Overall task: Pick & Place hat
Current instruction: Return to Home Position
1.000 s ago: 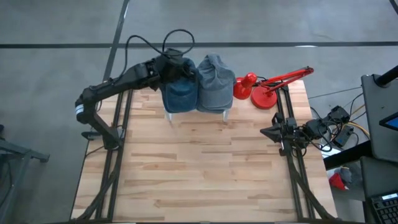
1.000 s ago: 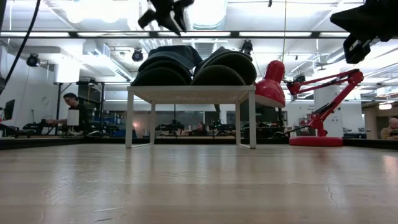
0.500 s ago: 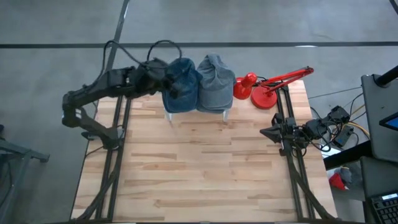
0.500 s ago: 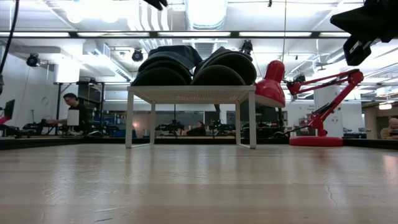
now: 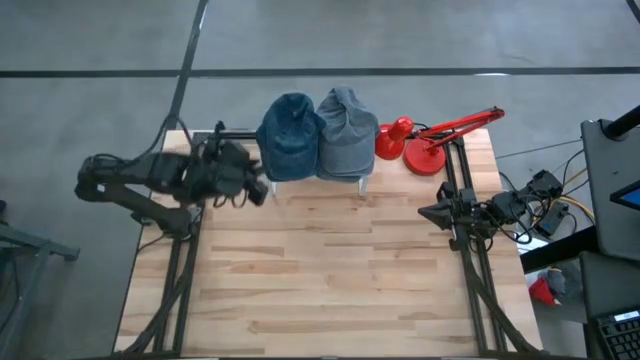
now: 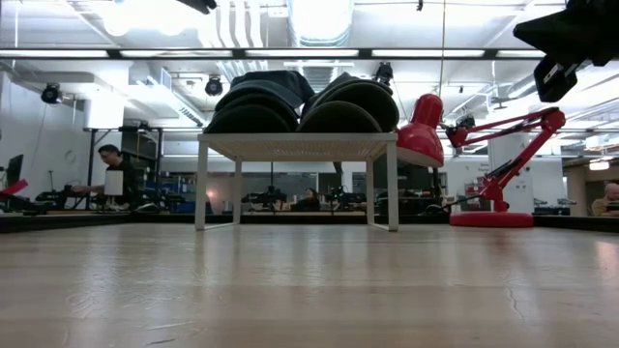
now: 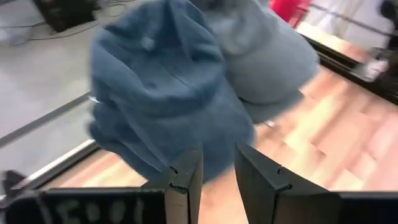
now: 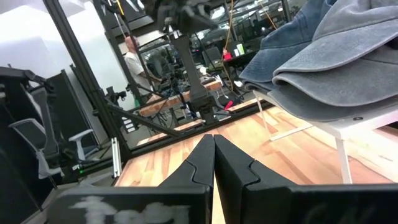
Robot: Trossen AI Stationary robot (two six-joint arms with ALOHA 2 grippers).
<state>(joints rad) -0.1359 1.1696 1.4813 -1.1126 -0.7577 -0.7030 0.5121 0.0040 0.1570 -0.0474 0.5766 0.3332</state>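
Observation:
Two caps lie side by side, crowns up, on a small white stand [image 6: 297,145] at the table's far edge: a blue hat [image 5: 290,135] and a grey hat [image 5: 346,130]. My left gripper [image 5: 255,187] is open and empty. It hovers just off the stand's left near corner, pointing at the blue hat [image 7: 165,93], with the grey hat [image 7: 267,56] behind it. My right gripper [image 8: 214,149] is shut and waits at the table's right edge [image 5: 432,212], aimed toward the stand.
A red desk lamp [image 5: 425,140] stands right of the stand, its arm reaching toward the far right corner. The bare wooden tabletop [image 5: 330,270] spreads out in front of the stand. People sit at desks in the room beyond [image 6: 108,164].
My left gripper has drawn back from above the blue hat, going toward the table's near edge and somewhat toward the left edge, and has left the low view at the top. Both hats have stayed on the stand.

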